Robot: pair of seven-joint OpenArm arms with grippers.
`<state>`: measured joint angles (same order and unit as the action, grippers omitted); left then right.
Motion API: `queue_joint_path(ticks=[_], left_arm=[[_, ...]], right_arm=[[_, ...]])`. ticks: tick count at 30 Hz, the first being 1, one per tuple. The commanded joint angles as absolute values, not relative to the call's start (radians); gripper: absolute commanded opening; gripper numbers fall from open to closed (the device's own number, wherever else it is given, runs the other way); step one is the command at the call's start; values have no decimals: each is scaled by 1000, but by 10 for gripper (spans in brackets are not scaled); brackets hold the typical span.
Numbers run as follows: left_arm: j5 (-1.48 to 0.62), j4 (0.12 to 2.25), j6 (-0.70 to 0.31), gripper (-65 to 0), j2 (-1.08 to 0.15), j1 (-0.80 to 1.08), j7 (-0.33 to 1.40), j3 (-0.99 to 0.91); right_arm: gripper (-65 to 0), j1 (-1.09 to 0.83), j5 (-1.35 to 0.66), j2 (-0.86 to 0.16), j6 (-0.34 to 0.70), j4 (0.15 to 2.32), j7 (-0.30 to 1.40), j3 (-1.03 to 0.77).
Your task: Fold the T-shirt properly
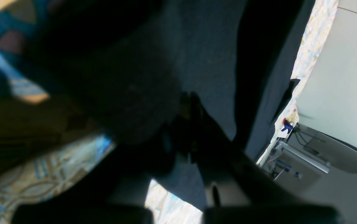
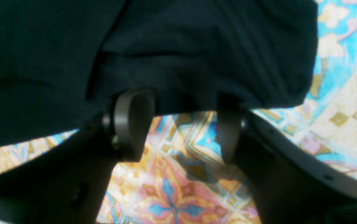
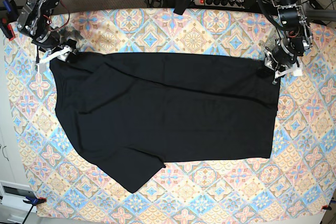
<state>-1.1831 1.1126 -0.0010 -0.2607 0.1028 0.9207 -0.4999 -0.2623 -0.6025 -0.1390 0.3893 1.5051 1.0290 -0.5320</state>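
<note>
On the tablecloth [image 3: 157, 30], T-shirt [image 3: 173, 114] lies flat; no label or writing legible. Right gripper [image 2: 178, 124] spread wide at hem; left gripper [image 3: 273, 69] shut.

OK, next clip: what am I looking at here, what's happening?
A two-armed robot is working on a black T-shirt spread across a colourful patterned tablecloth. Each arm is at a far corner of the shirt. The right claw is open, its fingers apart at the shirt's edge with tablecloth visible between them. The left claw is at the opposite corner; its wrist view is too dark to tell whether it grips. One sleeve still sticks out at the near side.
</note>
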Motion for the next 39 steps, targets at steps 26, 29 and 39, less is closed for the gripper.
queue_joint_path(ticks=[26, 29, 39], left_arm=[[-1171, 1122, 5, -650, -275, 102, 929, -504], [-1171, 1122, 5, -650, -275, 102, 929, -504], [-1175, 1122, 5, -650, -275, 102, 929, -504]], right_arm=[[-300, -197, -573, -156, 397, 1287, 987, -539], [-300, -254, -573, -154, 398, 1368, 1038, -598], [-300, -294, -573, -134, 403, 1394, 1059, -638]])
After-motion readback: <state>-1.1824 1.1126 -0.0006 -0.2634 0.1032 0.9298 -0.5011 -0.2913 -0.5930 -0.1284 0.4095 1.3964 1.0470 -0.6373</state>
